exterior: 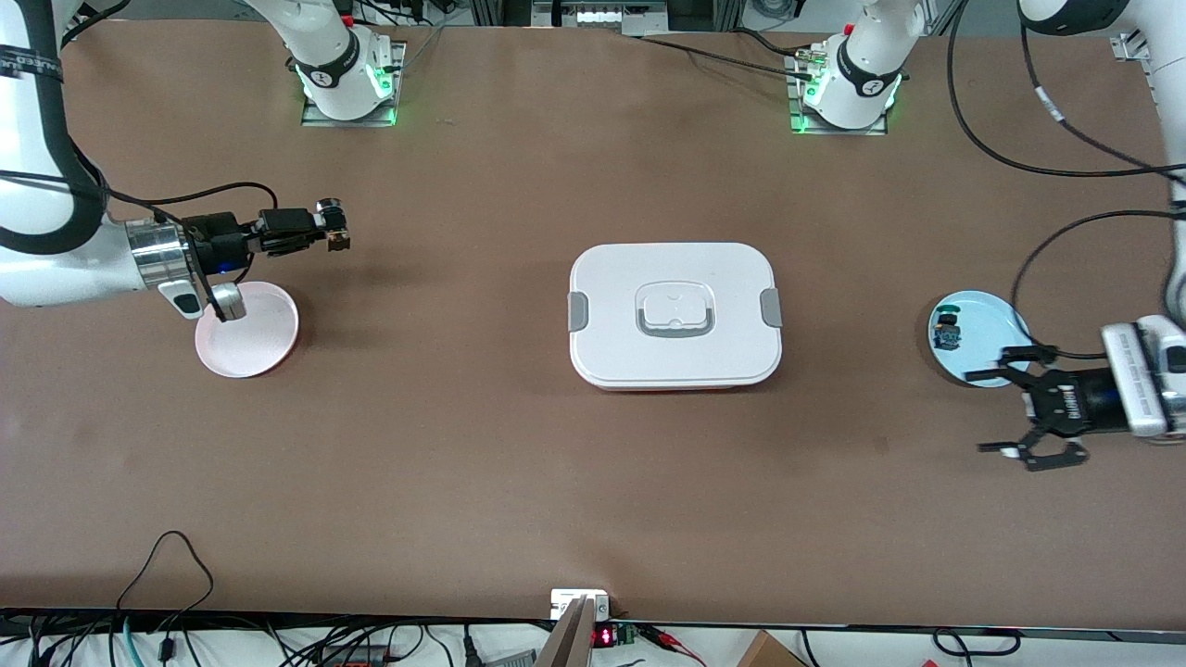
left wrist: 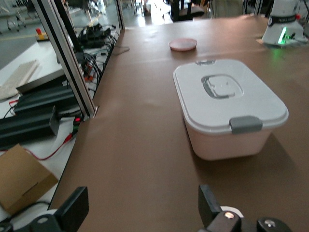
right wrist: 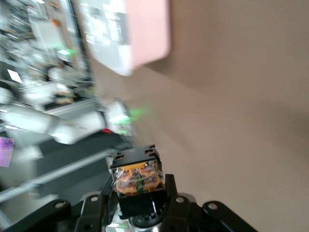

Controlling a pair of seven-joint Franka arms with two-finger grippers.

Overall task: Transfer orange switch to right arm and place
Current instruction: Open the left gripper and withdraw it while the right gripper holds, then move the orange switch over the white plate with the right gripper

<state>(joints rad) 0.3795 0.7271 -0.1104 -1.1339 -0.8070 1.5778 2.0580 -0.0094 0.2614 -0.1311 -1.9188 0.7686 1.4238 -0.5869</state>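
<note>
My right gripper (exterior: pixel 320 232) is shut on the orange switch (exterior: pixel 337 239), a small black block with an orange-tan part. It holds the switch in the air over the bare table beside the pink plate (exterior: pixel 264 338). In the right wrist view the switch (right wrist: pixel 137 176) sits between the fingers (right wrist: pixel 170 191) of the gripper (right wrist: pixel 138 195). My left gripper (exterior: pixel 980 412), a black linkage claw, is open and empty over the table by the rim of the light blue plate (exterior: pixel 987 320). Its fingertips (left wrist: pixel 207 205) stand wide apart around the gripper's middle (left wrist: pixel 143 208).
A white lidded box (exterior: pixel 675 315) stands mid-table and shows in the left wrist view (left wrist: pixel 227 104) and the right wrist view (right wrist: pixel 130 34). A black switch with a blue-green part (exterior: pixel 947 332) lies on the blue plate. The pink plate (left wrist: pixel 183 44) shows small in the left wrist view.
</note>
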